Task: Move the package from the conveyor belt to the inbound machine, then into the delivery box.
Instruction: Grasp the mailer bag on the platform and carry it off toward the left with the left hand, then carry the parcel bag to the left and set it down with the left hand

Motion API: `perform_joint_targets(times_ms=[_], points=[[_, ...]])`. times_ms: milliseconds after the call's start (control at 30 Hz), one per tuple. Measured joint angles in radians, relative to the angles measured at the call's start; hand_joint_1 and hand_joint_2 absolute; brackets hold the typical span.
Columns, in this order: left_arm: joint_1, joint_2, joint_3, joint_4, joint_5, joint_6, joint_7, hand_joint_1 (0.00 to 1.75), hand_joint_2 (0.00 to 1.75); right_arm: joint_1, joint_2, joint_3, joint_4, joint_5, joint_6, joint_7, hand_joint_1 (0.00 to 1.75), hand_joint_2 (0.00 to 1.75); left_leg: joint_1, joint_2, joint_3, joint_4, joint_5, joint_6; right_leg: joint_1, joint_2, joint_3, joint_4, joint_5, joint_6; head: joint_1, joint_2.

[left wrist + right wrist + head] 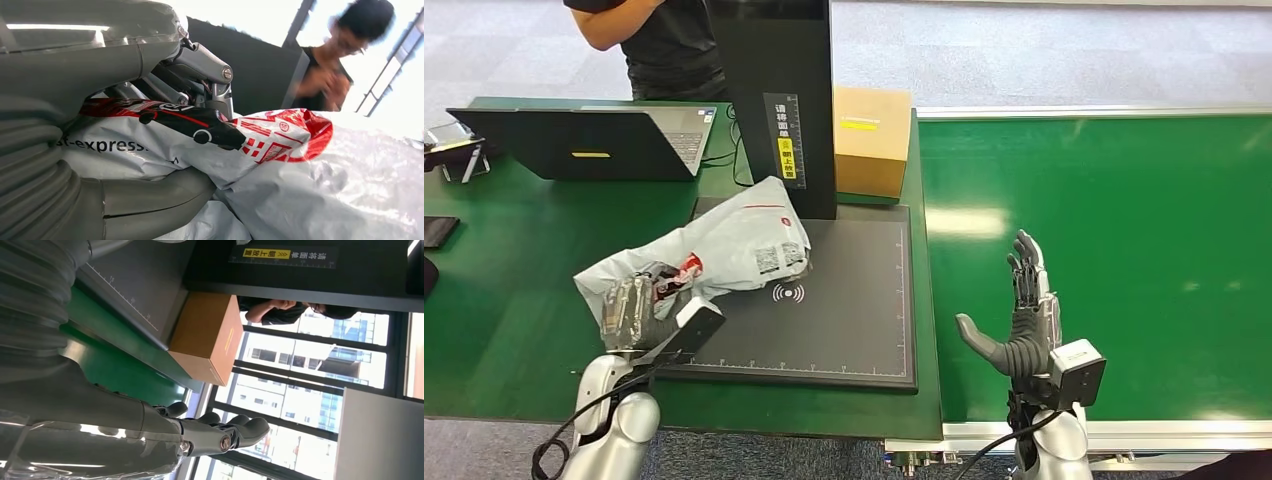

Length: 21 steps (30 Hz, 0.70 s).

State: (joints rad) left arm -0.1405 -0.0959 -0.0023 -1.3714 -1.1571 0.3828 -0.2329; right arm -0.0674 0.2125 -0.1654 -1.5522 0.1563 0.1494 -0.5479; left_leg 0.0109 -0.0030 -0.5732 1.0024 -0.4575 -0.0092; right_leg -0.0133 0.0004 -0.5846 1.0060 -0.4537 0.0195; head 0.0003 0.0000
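The package [724, 247] is a grey plastic mailer with red print and labels. It is held up above the left part of the inbound machine's black scanning plate [844, 310], spilling over its left edge. My left hand [639, 310] grips the package's near left end; in the left wrist view the fingers [200, 65] and thumb [155, 200] clamp the crumpled bag [280, 150]. My right hand [1024, 320] hovers open over the green conveyor belt [1124, 230], fingers straight and close together, holding nothing. In the right wrist view its fingers [235, 432] are extended.
The machine's black post [779, 100] rises behind the plate. A cardboard box [871, 140] stands beside it at the back. An open laptop [594, 140] and small devices [454, 150] sit on the green table at the left. A person [659, 40] in black stands behind.
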Motion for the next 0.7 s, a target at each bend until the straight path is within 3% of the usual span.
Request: perform_joint_targets(times_ms=[233, 533, 567, 667, 700], points=[[-0.006, 0.068, 0.122, -0.016, -0.033, 0.085, 0.038, 1.75, 1.75, 0.005, 0.0, -0.016, -0.001, -0.007, -0.018, -0.029, 0.0, 1.75, 0.0, 0.0, 0.001, 0.0, 0.0, -0.002, 0.001, 0.0, 0.0, 0.001, -0.001, -0.002, 0.0, 0.0], [-0.036, 0.087, 0.289, -0.032, -0.003, 0.133, 0.14, 1.75, 1.75, 0.028, 0.002, -0.035, -0.033, -0.01, -0.029, -0.025, 0.0, 1.75, 0.0, 0.0, 0.001, 0.0, 0.0, -0.002, 0.001, 0.0, 0.0, 0.001, -0.001, -0.002, 0.0, 0.0], [-0.039, 0.088, 0.301, -0.03, 0.0, 0.133, 0.14, 1.51, 1.75, 0.028, 0.003, -0.035, -0.033, -0.009, -0.033, -0.025, 0.0, 1.75, 0.0, 0.0, 0.001, 0.0, 0.0, -0.002, 0.001, 0.0, 0.0, 0.001, -0.001, -0.002, 0.0, 0.0], [-0.046, 0.089, 0.328, -0.016, 0.001, 0.13, 0.148, 0.2, 1.75, 0.03, 0.003, -0.035, -0.033, -0.009, -0.042, -0.024, 0.0, 1.75, 0.0, 0.0, 0.001, 0.0, 0.0, -0.002, 0.001, 0.0, 0.0, 0.001, -0.001, -0.002, 0.0, 0.0], [-0.048, 0.089, 0.334, -0.01, -0.001, 0.128, 0.151, 0.0, 1.75, 0.031, 0.003, -0.035, -0.033, -0.009, -0.043, -0.024, 0.0, 1.75, 0.0, 0.0, 0.001, 0.0, 0.0, -0.002, 0.001, 0.0, 0.0, 0.001, -0.001, -0.002, 0.0, 0.0]])
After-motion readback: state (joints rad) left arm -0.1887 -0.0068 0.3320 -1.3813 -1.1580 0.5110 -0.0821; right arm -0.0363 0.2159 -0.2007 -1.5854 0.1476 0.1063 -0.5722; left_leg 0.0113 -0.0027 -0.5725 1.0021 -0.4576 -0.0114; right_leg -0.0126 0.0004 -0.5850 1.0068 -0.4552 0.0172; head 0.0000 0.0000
